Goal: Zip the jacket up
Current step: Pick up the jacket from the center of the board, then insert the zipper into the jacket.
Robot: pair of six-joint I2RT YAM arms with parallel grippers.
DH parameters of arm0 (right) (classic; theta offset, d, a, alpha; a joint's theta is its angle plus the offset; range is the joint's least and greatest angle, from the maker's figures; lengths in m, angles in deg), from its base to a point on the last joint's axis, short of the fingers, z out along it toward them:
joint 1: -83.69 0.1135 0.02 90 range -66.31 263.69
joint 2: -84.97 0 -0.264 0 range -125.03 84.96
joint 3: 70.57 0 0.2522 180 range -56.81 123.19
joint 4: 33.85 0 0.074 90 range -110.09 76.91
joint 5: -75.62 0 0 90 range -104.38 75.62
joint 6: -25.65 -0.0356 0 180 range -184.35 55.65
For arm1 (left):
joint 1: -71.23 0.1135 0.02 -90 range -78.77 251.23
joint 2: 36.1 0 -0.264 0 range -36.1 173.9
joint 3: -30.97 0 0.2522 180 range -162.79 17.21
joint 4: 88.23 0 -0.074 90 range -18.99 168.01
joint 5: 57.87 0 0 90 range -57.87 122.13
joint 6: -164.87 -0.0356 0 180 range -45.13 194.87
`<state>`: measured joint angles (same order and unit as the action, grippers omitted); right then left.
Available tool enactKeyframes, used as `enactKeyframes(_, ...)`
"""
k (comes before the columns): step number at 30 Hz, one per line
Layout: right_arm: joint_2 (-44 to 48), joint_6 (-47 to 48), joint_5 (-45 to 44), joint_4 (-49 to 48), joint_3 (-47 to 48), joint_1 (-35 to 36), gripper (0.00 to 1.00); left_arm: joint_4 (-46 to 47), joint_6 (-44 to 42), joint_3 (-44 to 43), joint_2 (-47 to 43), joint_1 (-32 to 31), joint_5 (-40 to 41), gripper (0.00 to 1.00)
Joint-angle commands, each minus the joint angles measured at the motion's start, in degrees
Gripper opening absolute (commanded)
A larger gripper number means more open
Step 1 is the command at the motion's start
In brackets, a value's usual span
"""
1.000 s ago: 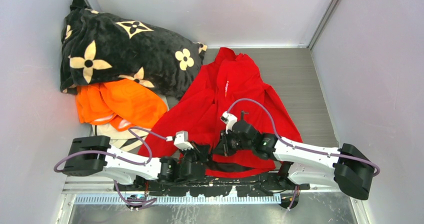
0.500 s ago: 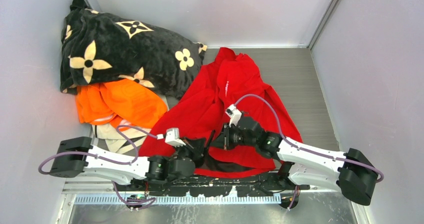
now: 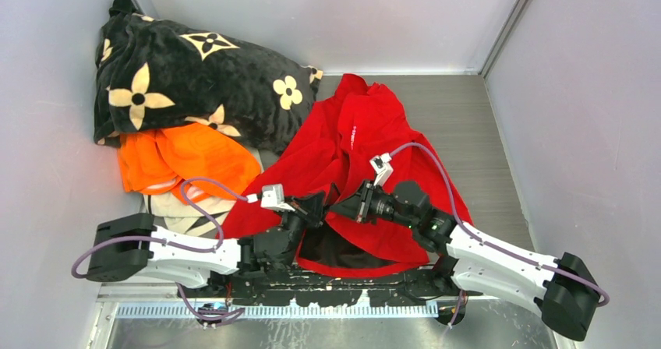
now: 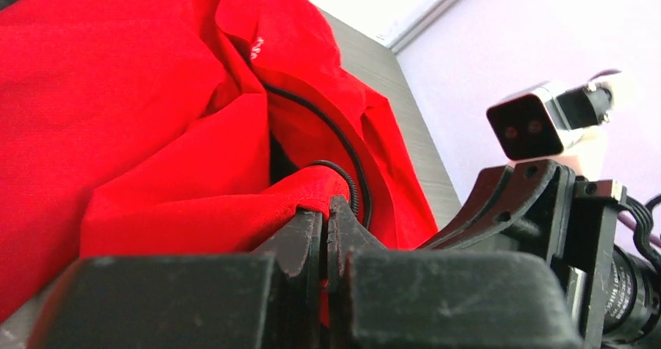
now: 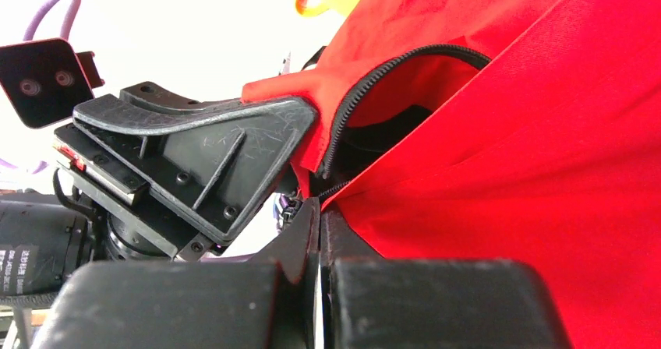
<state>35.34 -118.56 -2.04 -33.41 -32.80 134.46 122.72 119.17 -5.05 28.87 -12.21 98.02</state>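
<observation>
Jacket (image 3: 366,139) lies spread mid-surface (image 3: 483,123), collar towards the far wall, front gaping low down with dark lining (image 3: 335,248) showing. Left pincer (image 3: 316,206) is clamped on one red front edge. Right pincer (image 3: 343,207) is clamped on the other, right by the zip teeth (image 5: 366,84), and the two are nearly touching. This looks like the mating step, bringing the two zip ends together. Next calls for lining them up squarely with the hem taut, before any pull towards the collar. Slider hard to make out.
</observation>
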Motion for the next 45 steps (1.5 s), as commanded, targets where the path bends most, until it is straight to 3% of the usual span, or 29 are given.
enactKeyframes(1,4.0,4.1,-2.0,-2.5,-1.0,0.0,0.01,22.4,-16.6,-0.7,3.3,0.4,-3.3,0.0)
enactKeyframes(8,5.8,3.2,-5.0,0.2,-1.5,0.2,0.01,26.5,-22.6,-0.1,2.9,0.4,-6.5,0.0)
enactKeyframes(17,5.3,5.6,-7.7,1.4,0.5,0.2,0.01,26.0,-23.9,-0.3,3.9,0.5,-9.2,0.0)
enactKeyframes(24,5.2,8.7,-8.5,0.5,1.7,0.6,0.01,16.6,-21.9,-3.0,3.6,0.5,-7.8,0.0)
enactKeyframes(45,4.9,10.8,-9.0,0.8,3.1,1.6,0.01,14.8,-18.7,-3.6,4.3,0.4,-5.2,0.0)
